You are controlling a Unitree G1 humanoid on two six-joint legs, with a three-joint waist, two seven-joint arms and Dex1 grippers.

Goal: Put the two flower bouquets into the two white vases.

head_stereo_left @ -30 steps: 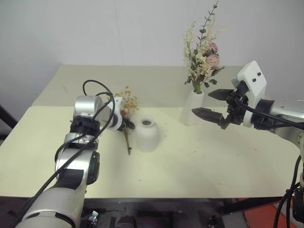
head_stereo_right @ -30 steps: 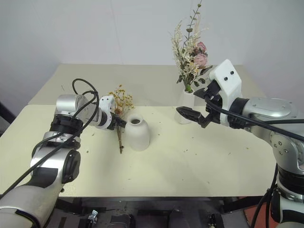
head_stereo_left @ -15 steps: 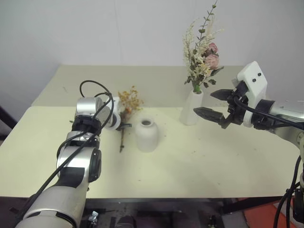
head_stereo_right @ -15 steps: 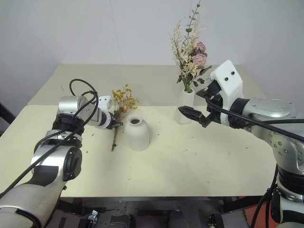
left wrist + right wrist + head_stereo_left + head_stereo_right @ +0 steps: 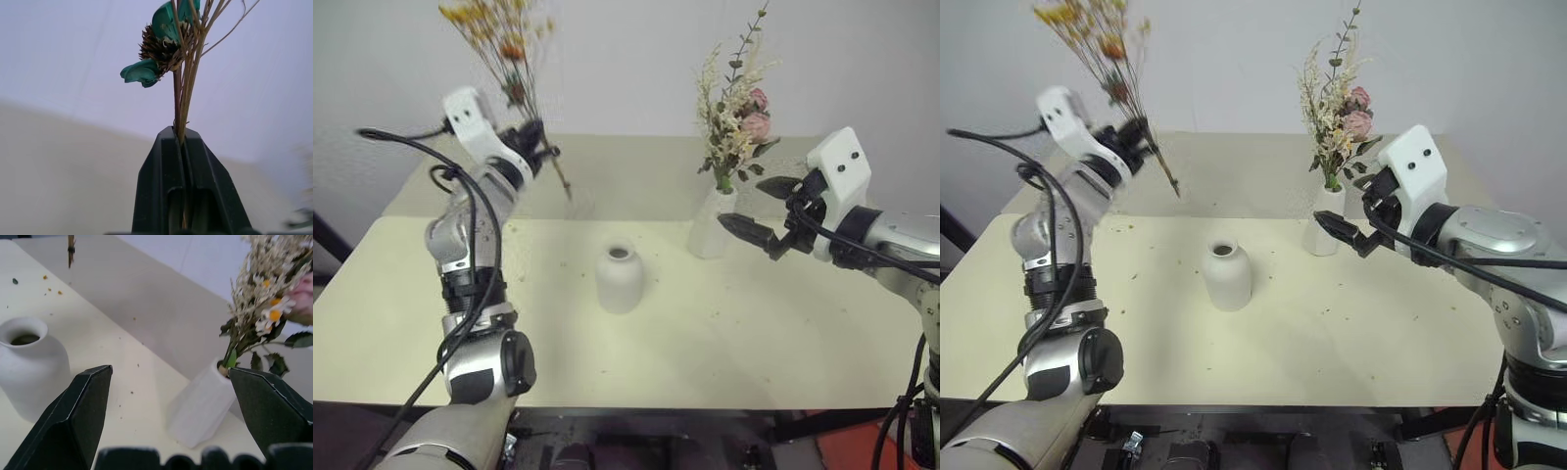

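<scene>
The yellow-orange bouquet (image 5: 499, 39) rides high above the bench (image 5: 783, 333), its thin brown stems clamped in your left gripper (image 5: 536, 142), blossoms up and cut ends slanting down toward the bench's far half. In the left wrist view the jaws are pressed together on the stems. Below and to the right, well apart from those stem ends, the short rounded vase (image 5: 619, 279) stands empty on the bench, narrow mouth open to the ceiling. Behind it to the right, the slim vase (image 5: 712, 223) already holds the cream, pink and green bouquet (image 5: 732, 103). Your right gripper (image 5: 766, 211) hovers just beside that vase with its jaws spread wide on nothing. One bouquet looks placed; the second is in the carry. Next, you probably need to bring the stems over the rounded vase's mouth, tip them closer to vertical, and lower them; the neck is narrow, so loose stems may catch the rim.
</scene>
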